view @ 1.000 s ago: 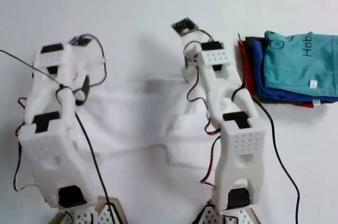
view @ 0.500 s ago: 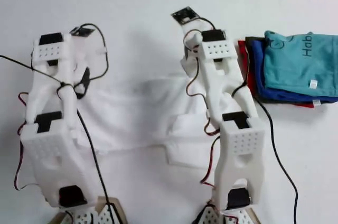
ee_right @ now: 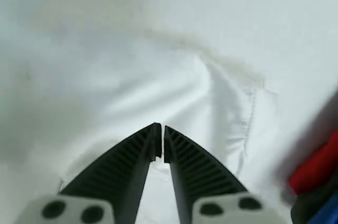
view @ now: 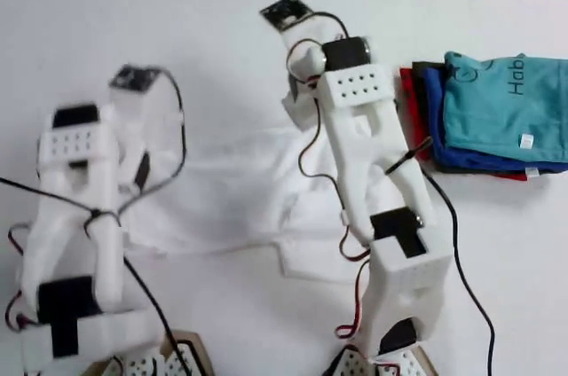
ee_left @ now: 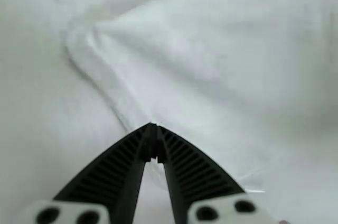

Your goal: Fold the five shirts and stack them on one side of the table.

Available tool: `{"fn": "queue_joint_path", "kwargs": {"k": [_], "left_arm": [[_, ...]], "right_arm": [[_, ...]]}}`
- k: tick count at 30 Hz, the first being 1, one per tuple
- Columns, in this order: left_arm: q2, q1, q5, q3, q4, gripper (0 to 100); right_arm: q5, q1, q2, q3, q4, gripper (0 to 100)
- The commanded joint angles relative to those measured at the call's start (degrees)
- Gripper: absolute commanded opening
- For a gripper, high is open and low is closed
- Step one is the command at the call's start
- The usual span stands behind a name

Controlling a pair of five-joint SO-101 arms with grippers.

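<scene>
The right arm has stretched farther from its base over the last second while the left arm has drawn back, and the white shirt (view: 235, 185) lies nearly as before between them, its far edge in the same place. The left arm (view: 75, 181) stands over the shirt's left end and the right arm (view: 364, 128) over its right end. In the left wrist view, the left gripper (ee_left: 153, 131) has its jaws pressed together over a folded hem of the white cloth, holding nothing. In the right wrist view, the right gripper (ee_right: 160, 131) is likewise closed above the shirt, with only a sliver between the jaws, beside a stitched seam. On the table's right side lies a stack of folded shirts, well apart from the left arm: a teal shirt (view: 501, 110) on top, with a blue shirt (view: 432, 119) and a red shirt (view: 410, 105) under it.
</scene>
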Motion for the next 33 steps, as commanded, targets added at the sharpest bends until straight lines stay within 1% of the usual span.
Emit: {"fn": "queue_joint_path", "kwargs": {"k": [1,4,7,11,14,18,22,26,30,33], "left_arm": [[-7.03,-0.53,-0.53,10.86,-5.45,3],[-10.55,-1.76,-0.70,18.07,-11.25,3],[-13.01,-2.46,-0.70,24.04,-17.23,3],[-13.89,-2.46,-0.70,29.85,-22.59,3],[-13.89,-2.46,-0.53,33.63,-25.58,3],[-14.33,-2.46,-0.35,35.38,-27.34,3],[-14.07,-2.46,-0.35,35.47,-27.60,3],[-13.98,-2.46,-0.26,35.74,-28.66,3],[-13.98,-2.37,-0.26,35.82,-28.66,3],[-13.98,-2.37,-0.26,35.82,-28.66,3]], "right_arm": [[-0.35,-1.01,-4.97,4.84,-0.13,1.8],[-0.35,-0.92,-8.40,14.15,-5.05,1.8],[-0.35,-0.75,-12.79,26.55,-13.58,1.8],[-0.35,-0.92,-16.48,40.44,-24.40,1.8],[-0.35,-0.66,-16.75,46.15,-28.97,1.8],[-0.44,-1.01,-17.36,50.37,-29.58,1.8],[-0.26,-0.75,-20.09,53.27,-26.42,1.8],[-0.26,-1.01,-26.42,57.67,-23.60,1.8],[0.00,-1.01,-35.21,63.30,-23.25,1.8],[3.08,-0.92,-39.96,68.22,-23.52,1.8]]}}
